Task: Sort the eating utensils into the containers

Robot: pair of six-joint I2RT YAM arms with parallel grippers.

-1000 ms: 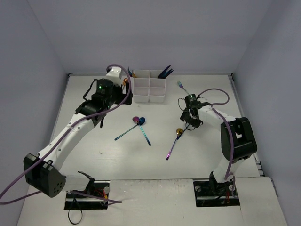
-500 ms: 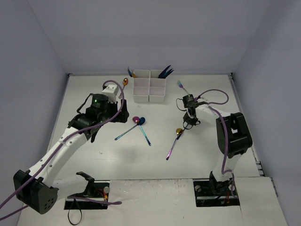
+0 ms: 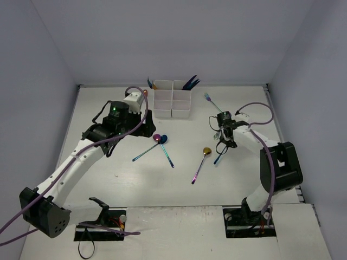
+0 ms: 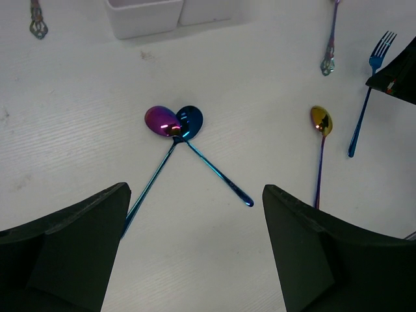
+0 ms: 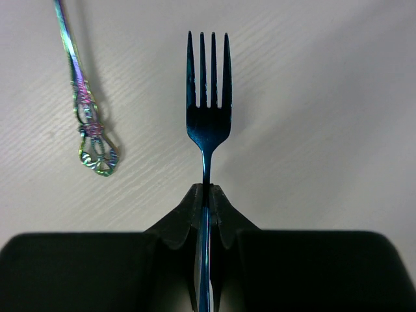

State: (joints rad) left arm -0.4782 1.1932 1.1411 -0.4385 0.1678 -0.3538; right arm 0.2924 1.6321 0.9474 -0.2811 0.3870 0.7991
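Jaws of the right gripper (image 5: 207,192), which stood apart over the table (image 3: 108,179) a second ago, are now clenched on the blue fork (image 5: 207,123); they pinch its thin handle just behind the neck, the four tines pointing straight away from the wrist; seen from above, the rest of the handle sticks out past the gripper toward the near edge; we cannot tell whether the fork has left the table. The right arm (image 3: 277,162) has swung its elbow outward to the right since then. The left gripper (image 4: 195,195) is spread as wide as before and holds nothing; it has drawn back a little from the containers (image 3: 172,101) (earlier it sat close against their left side) and now hovers near their front-left corner.

Outward from the held fork we see a rainbow-handled utensil (image 5: 84,97) just to its left in the wrist view, apart from it, its ornate end level with the fork's neck; the gold spoon (image 3: 206,151) lies near, toward the other arm, where it lay before; further left the purple spoon (image 4: 161,121) and the blue spoon (image 4: 190,120) lie unmoved, bowls touching and handles splayed; the containers stand well apart at the back, blue utensils (image 3: 191,83) leaning out of the rear-right compartment.
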